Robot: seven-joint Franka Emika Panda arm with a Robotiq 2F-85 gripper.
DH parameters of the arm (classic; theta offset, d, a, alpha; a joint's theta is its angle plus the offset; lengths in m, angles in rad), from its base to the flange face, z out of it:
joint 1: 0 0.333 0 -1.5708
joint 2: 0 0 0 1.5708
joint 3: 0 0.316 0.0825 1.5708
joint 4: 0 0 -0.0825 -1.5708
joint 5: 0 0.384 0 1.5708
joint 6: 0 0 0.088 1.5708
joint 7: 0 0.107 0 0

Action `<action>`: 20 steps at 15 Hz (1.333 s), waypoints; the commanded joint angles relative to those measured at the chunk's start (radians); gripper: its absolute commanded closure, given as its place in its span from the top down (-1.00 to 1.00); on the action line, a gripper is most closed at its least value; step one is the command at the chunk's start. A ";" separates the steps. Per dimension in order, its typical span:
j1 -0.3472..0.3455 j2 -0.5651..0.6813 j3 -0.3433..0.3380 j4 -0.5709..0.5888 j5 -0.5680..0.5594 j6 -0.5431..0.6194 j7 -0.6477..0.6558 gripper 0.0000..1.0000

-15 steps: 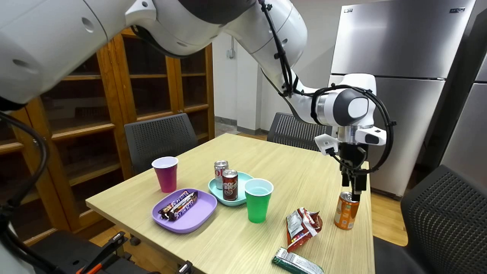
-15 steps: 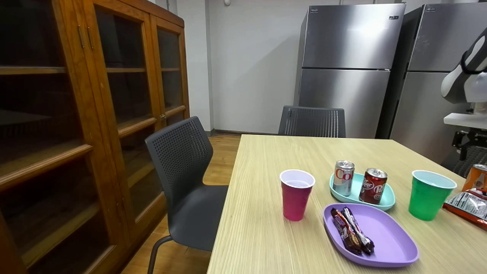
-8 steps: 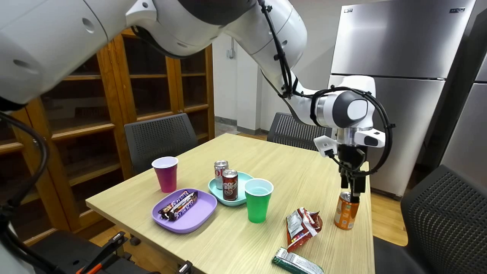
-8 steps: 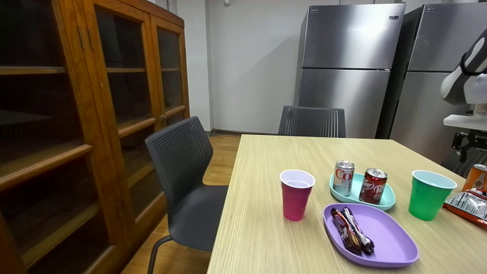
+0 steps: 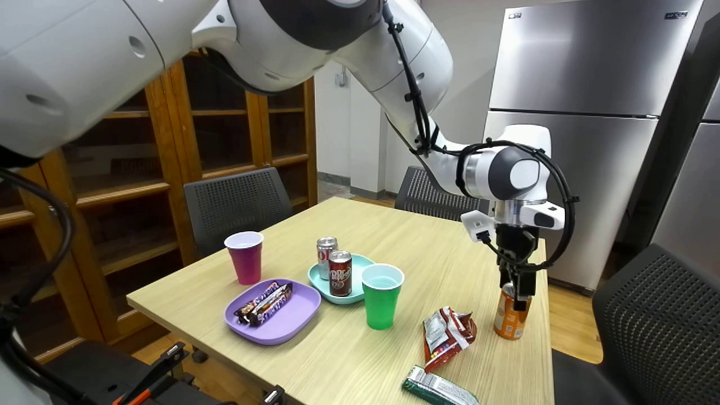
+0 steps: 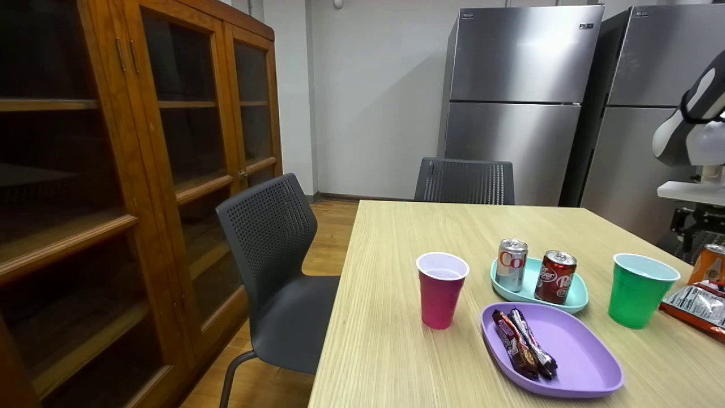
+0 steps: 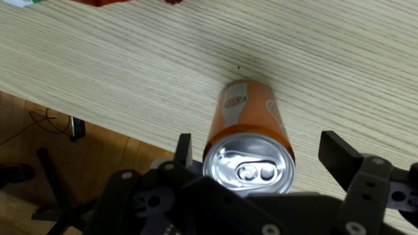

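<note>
Across the worktop, two cups, two plates, three cans are sitting; two fingers are straddling one orange can, spread wide.

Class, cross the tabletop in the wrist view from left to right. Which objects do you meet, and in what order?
Green-and-white wrapper (only its edge shows) → red snack bag (also cut off by the frame) → orange can, seen between the open jaws.

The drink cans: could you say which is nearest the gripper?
The orange metal can, at the open black gripper; the silver can and maroon can stand on the turquoise plate.
</note>
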 commanded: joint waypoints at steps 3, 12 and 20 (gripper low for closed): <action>-0.019 0.007 0.017 0.012 -0.005 0.008 -0.019 0.50; -0.010 -0.033 0.017 -0.059 -0.013 0.071 -0.080 -0.21; 0.021 -0.165 0.028 -0.227 -0.015 0.218 -0.233 -0.21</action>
